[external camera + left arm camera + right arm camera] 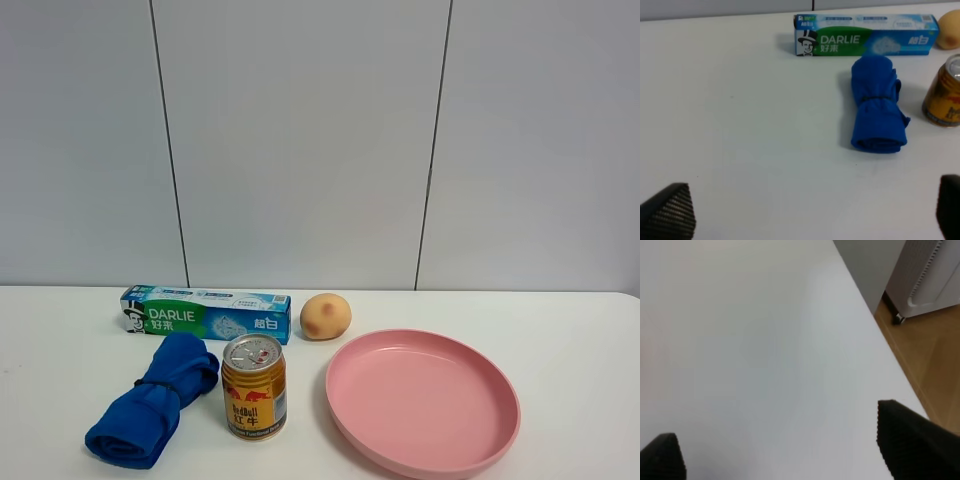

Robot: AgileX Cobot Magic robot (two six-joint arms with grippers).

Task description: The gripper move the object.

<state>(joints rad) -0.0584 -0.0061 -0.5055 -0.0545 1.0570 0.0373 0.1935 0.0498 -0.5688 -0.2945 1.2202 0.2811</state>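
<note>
The toothpaste box (205, 313) is long, green and light blue with white "DARLIE" lettering. It lies flat near the back of the white table, left of centre. It also shows in the left wrist view (865, 35), far ahead of my left gripper (807, 212). That gripper is open and empty, with its two dark fingertips (670, 210) wide apart low over bare table. My right gripper (785, 452) is open and empty over bare table near the table's edge. Neither gripper shows in the exterior high view.
A rolled blue cloth (155, 400) (876, 102) lies in front of the box. A gold drink can (254, 386) (945, 95) stands to its right. A peach-coloured fruit (325, 316) sits by the box's right end. A pink plate (420, 336) is at the right. Wood floor (935, 355) lies beyond the table edge.
</note>
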